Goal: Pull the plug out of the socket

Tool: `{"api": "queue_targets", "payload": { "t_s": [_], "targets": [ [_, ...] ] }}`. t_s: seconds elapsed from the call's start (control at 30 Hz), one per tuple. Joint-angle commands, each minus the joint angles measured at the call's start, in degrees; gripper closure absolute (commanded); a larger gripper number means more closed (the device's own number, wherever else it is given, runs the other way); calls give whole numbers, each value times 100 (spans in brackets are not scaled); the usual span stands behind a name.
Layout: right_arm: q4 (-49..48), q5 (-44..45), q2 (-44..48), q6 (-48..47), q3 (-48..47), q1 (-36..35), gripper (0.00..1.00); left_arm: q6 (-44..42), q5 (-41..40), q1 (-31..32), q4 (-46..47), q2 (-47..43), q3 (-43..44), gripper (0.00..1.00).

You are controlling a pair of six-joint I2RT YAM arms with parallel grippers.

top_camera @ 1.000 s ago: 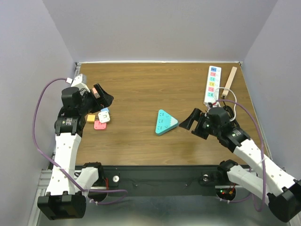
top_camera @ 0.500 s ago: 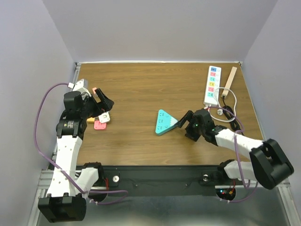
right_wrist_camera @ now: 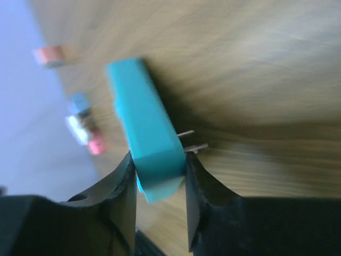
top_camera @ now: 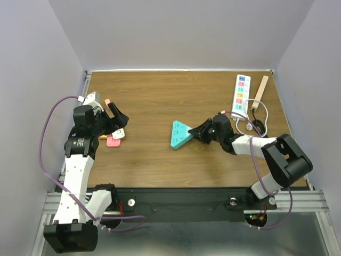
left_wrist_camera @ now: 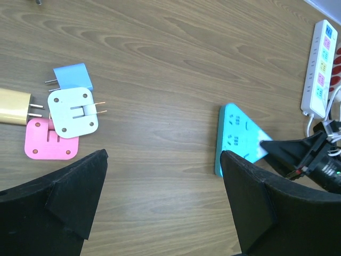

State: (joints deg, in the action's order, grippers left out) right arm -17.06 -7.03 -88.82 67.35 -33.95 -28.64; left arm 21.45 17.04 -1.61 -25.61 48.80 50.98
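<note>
The left gripper point(left_wrist_camera: 163, 153) hung with its fingers spread wide above the table point(top_camera: 154, 96), near some loose plugs point(left_wrist_camera: 73, 111) (white, pink, blue, yellow). At the table's middle sat the teal triangular adapter point(top_camera: 179, 133). One corner was clamped between the right gripper's point(right_wrist_camera: 159, 162) fingers, two prongs showing. The power strip point(top_camera: 240, 96) lay far right, well apart.

At two o'clock on the wooden table point(top_camera: 160, 96), a white power strip point(top_camera: 240, 96) with coloured outlets in a row, lying lengthwise toward the far edge. Just to its three o'clock, a pale wooden stick point(top_camera: 260, 92), slightly tilted, not touching it. At the strip's near end, toward six o'clock, a tangle of white and dark cord point(top_camera: 256, 122). Lavender walls on three sides.
</note>
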Motion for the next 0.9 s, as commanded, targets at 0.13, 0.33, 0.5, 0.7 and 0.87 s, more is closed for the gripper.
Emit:
{"api": "queue_targets", "payload": {
  "t_s": [0.13,0.33,0.5,0.7,0.87],
  "targets": [
    [79,245,557,-82,-173,43,99,-159,-122,-6,143,-46,-53,1],
    [527,589,1225,-283,-296,796,100,-63,10,-6,336,68,-115,1],
    [651,194,1131,-722,-725,2263,100,-27,124,-6,416,165,-80,1],
    [1678,667,129,-1311,-2201,3066,99,-36,168,-6,416,244,-36,1],
    [2540,1072,-759,-1734,-3231,3242,100,-53,239,-15,390,201,8,1]
  ]
}}
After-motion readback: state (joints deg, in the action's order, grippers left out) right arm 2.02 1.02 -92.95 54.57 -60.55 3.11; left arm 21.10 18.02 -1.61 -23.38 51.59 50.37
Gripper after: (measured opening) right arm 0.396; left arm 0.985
